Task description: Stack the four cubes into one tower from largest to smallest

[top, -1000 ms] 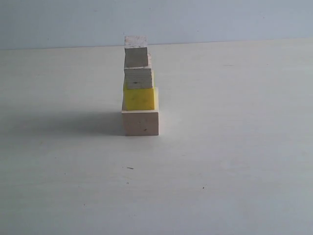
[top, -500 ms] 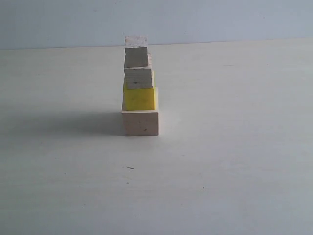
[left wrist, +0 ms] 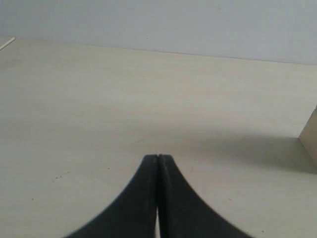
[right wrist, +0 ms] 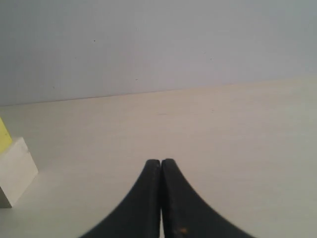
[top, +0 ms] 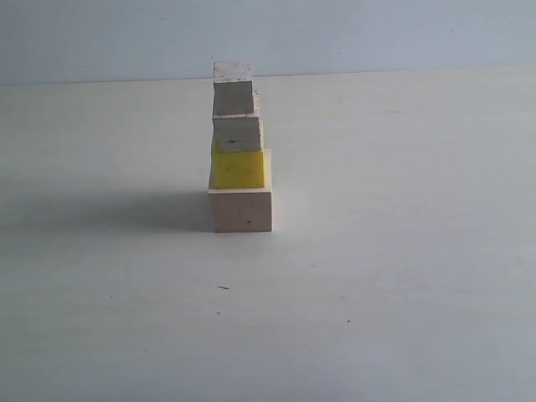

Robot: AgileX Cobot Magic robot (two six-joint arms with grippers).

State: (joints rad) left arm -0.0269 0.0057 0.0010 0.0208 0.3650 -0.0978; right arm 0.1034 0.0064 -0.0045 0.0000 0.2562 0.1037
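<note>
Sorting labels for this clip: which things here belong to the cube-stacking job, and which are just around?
Job: large wood cube, yellow cube, medium wood cube, small wood cube.
Just around: table, wall.

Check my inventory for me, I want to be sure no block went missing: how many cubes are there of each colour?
Pale wood cubes: 3 (large cube, medium cube, small cube)
Yellow cube: 1
Total: 4
</note>
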